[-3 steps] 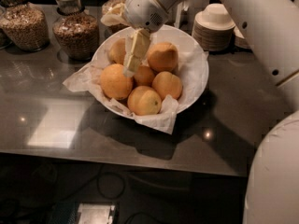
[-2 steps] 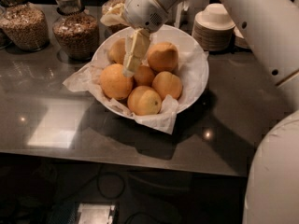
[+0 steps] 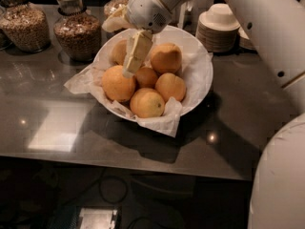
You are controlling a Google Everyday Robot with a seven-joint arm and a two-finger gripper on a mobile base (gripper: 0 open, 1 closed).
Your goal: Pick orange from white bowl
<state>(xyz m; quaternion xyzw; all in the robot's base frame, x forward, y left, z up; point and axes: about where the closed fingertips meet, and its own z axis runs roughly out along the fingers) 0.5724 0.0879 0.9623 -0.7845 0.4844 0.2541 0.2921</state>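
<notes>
Dark countertop holds the white bowl (image 3: 202,73) at upper centre, where the gripper (image 3: 129,69), open or closed I cannot tell, points downward with the orange (image 3: 116,84) just to its lower left.

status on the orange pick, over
Gripper low over wide paper-lined white bowl. Round yellow-orange orange not yet lifted. Smaller orange crowds it.

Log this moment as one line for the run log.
phase: pre-grasp | pincer: above bowl, near left orange | left orange: resting in bowl, not lifted
</notes>
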